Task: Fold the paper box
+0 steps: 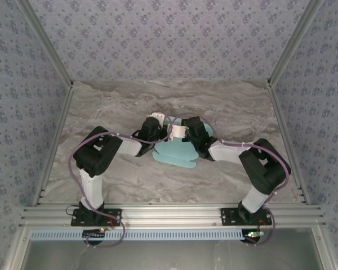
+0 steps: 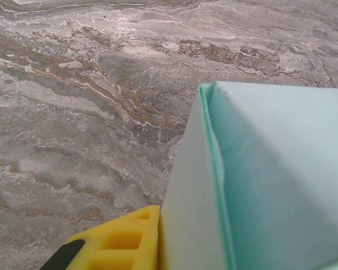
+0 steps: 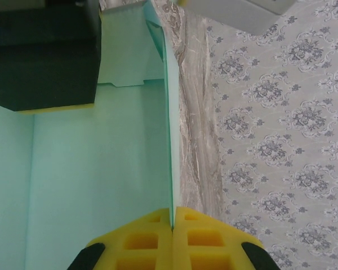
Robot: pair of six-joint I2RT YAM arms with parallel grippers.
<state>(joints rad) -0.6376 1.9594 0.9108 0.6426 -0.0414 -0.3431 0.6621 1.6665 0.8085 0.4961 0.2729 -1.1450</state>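
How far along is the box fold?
Done: pale cyan thin-card paper box has panels creased upright, one corner formed. In hand: right tool pinches a panel edge; left tool sits against another. Left: flaps lie flat on the marble-patterned table; box not closed.

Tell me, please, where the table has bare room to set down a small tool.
The table is bare along the far strip between the paper box and the back wall, and in the near strip between the box and the rail. Crowded: the middle, where the left gripper and right gripper meet at the box.
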